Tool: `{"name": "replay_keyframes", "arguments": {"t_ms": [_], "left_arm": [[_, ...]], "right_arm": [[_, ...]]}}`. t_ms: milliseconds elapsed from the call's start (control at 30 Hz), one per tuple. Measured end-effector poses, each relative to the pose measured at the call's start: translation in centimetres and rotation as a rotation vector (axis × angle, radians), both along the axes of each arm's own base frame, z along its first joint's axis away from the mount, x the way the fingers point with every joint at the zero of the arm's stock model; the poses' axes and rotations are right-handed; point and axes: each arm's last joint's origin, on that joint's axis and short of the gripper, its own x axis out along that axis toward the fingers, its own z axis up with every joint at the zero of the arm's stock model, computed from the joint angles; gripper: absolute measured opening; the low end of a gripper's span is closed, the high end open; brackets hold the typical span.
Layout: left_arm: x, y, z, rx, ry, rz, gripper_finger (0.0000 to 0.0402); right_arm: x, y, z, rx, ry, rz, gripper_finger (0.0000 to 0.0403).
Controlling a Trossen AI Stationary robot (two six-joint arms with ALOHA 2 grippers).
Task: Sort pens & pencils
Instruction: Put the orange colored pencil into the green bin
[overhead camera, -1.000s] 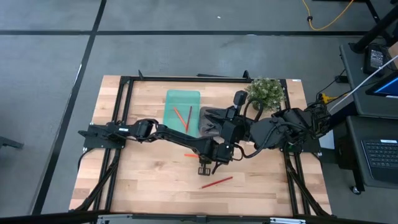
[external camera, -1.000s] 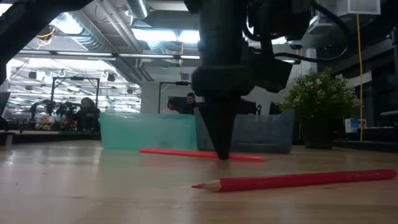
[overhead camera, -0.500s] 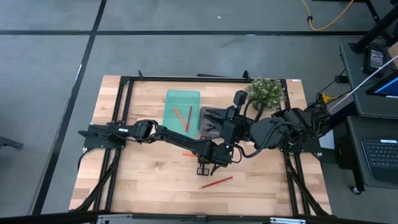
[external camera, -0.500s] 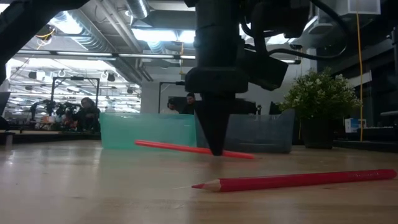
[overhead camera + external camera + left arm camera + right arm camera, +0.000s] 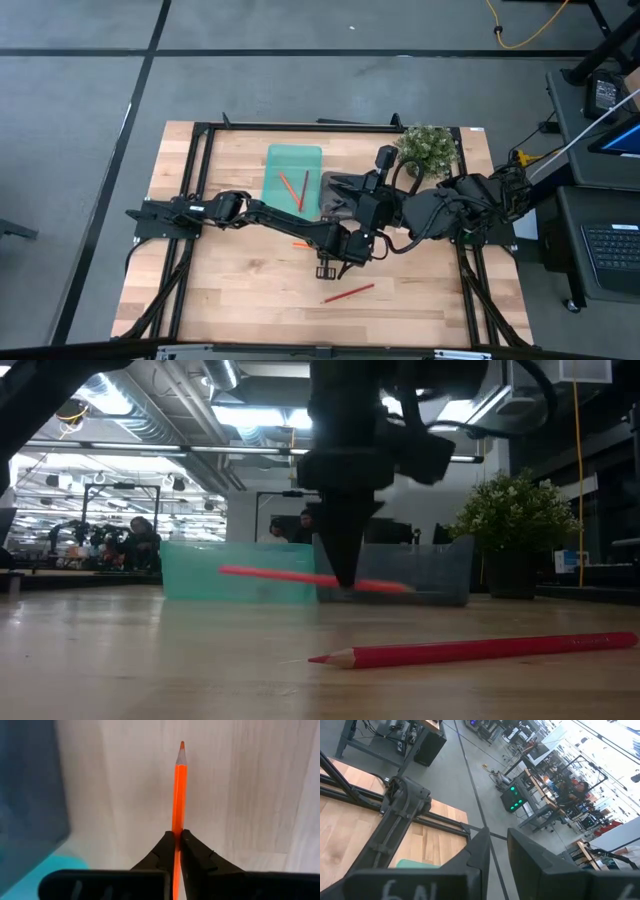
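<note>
My left gripper [image 5: 330,255] [image 5: 343,582] [image 5: 177,836] hangs near the table's middle, shut on an orange pencil [image 5: 179,790] [image 5: 270,573] [image 5: 300,245]. A red pencil [image 5: 348,293] [image 5: 470,650] lies flat on the wood nearer the table's near edge. The teal tray [image 5: 293,160] holds two more red-orange pencils [image 5: 292,187]. The grey tray [image 5: 335,205] beside it is partly hidden by my right arm. My right gripper [image 5: 499,851] waits above the grey tray with its fingers slightly apart, holding nothing. My left gripper pinches the orange pencil's shaft [image 5: 176,827] between its two fingertips, a little off the middle of its length. The fingers come from above, pointing down, and lie across the pencil. The pencil is lifted clear of the table and sits almost level [image 5: 380,586].
A potted plant [image 5: 428,148] [image 5: 515,520] stands at the table's far right corner. Black frame rails [image 5: 200,170] run along the table's sides. Bare wood [image 5: 240,290] lies toward the near left. People sit at desks in the room beyond [image 5: 140,540].
My left gripper has risen a little and shifted slightly toward the trays, staying shut on the orange pencil. The pencil lay on the table a second ago. One end came up first, then the whole pencil lifted clear, in front of the trays in the low view.
</note>
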Motion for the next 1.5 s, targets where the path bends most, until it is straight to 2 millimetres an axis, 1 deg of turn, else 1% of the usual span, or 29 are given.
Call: {"name": "replay_keyframes", "arguments": {"t_ms": [233,467,567,667,867,1033,1100,1200,1500], "left_arm": [[-1.0,0.4,3.3,0.033,-0.042,0.042,0.0012],[-3.3,1.1,7.6,0.115,-0.062,0.095,0.0012],[-4.0,2.2,9.1,0.169,-0.071,0.115,0.0012],[-4.3,4.3,10.2,0.205,-0.069,0.157,0.0012],[-4.5,9.8,10.1,0.228,0.017,0.238,0.0012],[-4.8,13.8,9.1,0.233,0.073,0.310,0.0012],[-4.7,14.8,8.9,0.231,0.064,0.316,0.0012],[-4.5,15.9,8.3,0.225,0.053,0.298,0.0012],[-5.4,18.6,6.1,0.194,0.137,0.310,0.0012]], "right_arm": [[0.0,0.0,0.0,0.000,0.000,0.000,0.0069],[0.0,0.0,0.1,0.002,-0.006,0.000,0.0069],[0.0,0.0,0.1,0.003,-0.007,0.001,0.0069],[0.0,0.0,0.1,0.003,-0.007,0.000,0.0069],[0.0,0.0,0.0,-0.001,0.005,0.000,0.0069],[-0.2,-0.1,-0.5,-0.004,0.047,-0.007,0.0069],[-0.3,-0.1,-0.8,0.001,0.066,-0.012,0.0069],[-0.4,-0.3,-1.1,-0.006,0.094,-0.036,0.0069],[-1.0,-0.5,-1.6,-0.049,0.139,-0.093,0.0069]]}}
